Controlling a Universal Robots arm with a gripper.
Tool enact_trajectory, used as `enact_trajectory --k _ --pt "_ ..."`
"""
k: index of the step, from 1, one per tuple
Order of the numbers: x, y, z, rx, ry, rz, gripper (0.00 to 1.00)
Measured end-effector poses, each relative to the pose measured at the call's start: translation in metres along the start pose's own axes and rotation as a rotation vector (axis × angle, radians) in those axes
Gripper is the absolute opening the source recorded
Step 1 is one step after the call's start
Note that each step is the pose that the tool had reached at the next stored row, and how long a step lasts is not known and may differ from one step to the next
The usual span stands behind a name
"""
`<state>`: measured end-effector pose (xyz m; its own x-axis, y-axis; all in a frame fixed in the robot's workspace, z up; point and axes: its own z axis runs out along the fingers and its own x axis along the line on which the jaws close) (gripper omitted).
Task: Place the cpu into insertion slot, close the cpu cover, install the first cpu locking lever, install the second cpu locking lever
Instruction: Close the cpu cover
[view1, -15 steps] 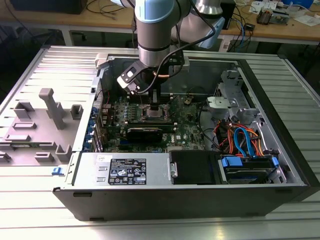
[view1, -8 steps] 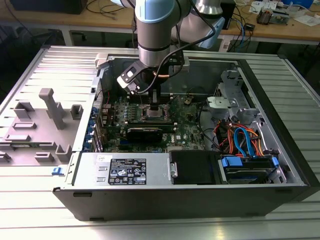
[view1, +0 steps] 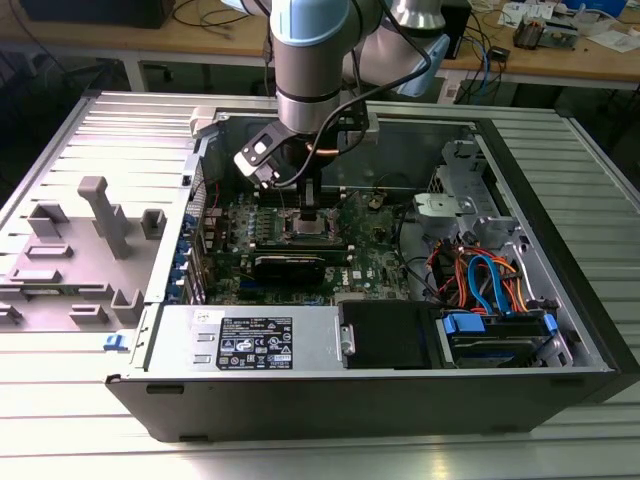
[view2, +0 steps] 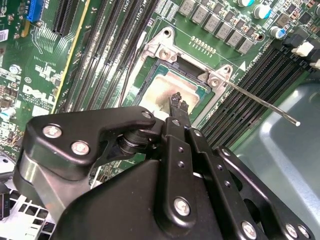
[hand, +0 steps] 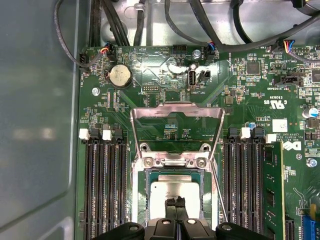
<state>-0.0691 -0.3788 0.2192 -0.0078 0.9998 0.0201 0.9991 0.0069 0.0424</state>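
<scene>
**Gripper parked on the socket**

One cpu (hand: 162, 190) lies flat in the socket. One cpu cover (hand: 177, 111) stands tipped up behind it. One locking lever (view2: 260, 102) juts free, and a second lever (view2: 131, 65) is hard to trace. The gripper (hand: 176, 201) has its fingertips pinched together, empty, over the chip, whose near edge is hidden.

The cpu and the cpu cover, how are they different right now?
The cpu is a solid square chip; the cpu cover is a thin frame with a window in its middle. The cpu lies flat in its socket; the cpu cover is swung open, away from it. Both are silvery metal.
</scene>
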Motion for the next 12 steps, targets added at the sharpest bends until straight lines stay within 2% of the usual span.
enact_trajectory --k 12 --pt "0.0001 0.0019 -0.0020 0.0000 0.0000 0.000 0.11"
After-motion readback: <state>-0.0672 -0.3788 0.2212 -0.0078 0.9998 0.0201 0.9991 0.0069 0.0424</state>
